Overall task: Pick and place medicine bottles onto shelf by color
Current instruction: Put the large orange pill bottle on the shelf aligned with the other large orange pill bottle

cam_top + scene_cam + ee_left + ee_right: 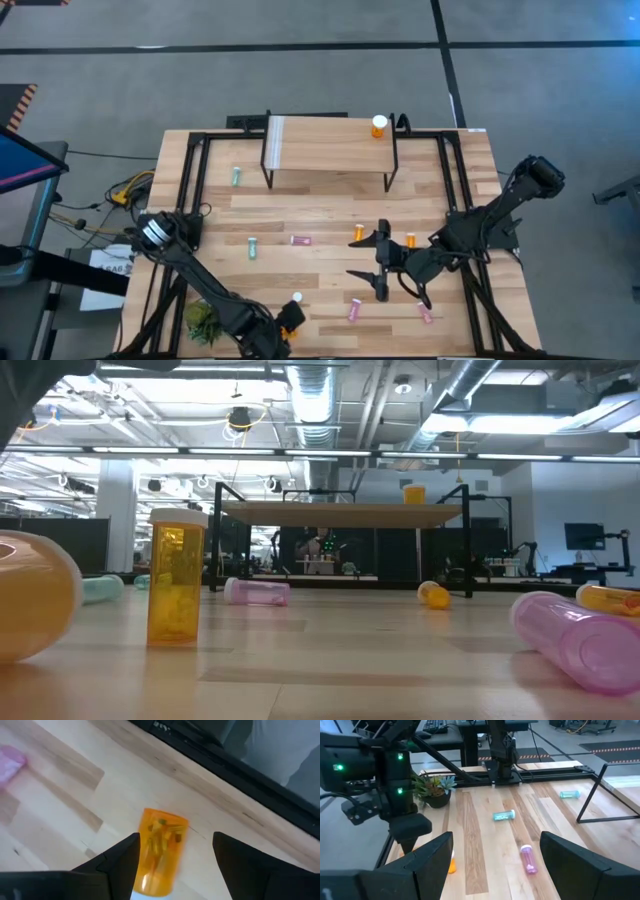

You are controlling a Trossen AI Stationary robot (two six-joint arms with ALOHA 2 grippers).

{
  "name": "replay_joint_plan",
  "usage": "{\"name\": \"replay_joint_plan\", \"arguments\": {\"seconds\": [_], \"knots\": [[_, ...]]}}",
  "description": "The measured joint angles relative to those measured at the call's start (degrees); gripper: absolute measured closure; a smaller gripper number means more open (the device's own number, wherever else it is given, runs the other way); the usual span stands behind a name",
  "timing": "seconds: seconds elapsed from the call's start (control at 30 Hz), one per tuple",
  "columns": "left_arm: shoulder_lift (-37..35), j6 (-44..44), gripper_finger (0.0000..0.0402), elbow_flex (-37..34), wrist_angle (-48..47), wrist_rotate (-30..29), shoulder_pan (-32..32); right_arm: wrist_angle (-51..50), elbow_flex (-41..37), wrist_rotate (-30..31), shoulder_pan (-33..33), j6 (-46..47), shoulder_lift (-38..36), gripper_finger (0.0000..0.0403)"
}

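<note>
A larger orange bottle [159, 851] lies on its side on the tabletop near the near edge, white cap [150, 895] toward my wrist. My left gripper [175, 836] is open over it, one finger on either side, touching nothing that I can see. A second large orange bottle [175, 580] stands upright just beyond it [297, 298]. My right gripper [378, 262] is open and empty above the table's middle right. One orange bottle [379, 126] stands on the shelf [330, 150]. Teal [253, 246], pink [301, 240] and orange [359, 233] bottles lie loose on the table.
A small green plant [203, 320] stands at the near left, beside my left arm. Pink bottles [354, 311] [427, 314] lie near the near edge, and an orange one [410, 240] lies by my right arm. A teal one [237, 176] lies left of the shelf.
</note>
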Motion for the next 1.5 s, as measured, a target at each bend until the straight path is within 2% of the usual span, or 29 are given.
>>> {"name": "replay_joint_plan", "arguments": {"seconds": [0.37,0.73,0.9,1.07,1.33,1.5], "knots": [[0.92,2.32,0.0199,-0.04,0.19,-0.87,1.66,0.14,0.00,0.00,0.00,0.04,0.00,0.0083],[3.04,0.60,0.0157,-0.02,-1.56,-1.09,2.07,-0.34,-0.02,0.02,0.00,0.24,0.00,0.0083],[3.65,-1.90,0.0154,-0.12,-2.14,0.61,2.37,-0.43,-0.02,0.04,0.00,0.23,0.00,0.0083],[4.10,-3.58,0.0181,-0.11,-1.49,0.76,2.69,-0.38,-0.02,0.04,0.00,0.23,0.00,0.0083],[4.10,-6.89,0.0264,-0.07,-1.60,-0.21,3.57,-0.36,-0.02,0.04,0.00,0.22,0.00,0.0083],[3.90,-7.61,0.0268,-0.07,-1.70,-0.45,3.71,-0.35,-0.02,0.04,0.00,0.22,0.00,0.0083]]}}
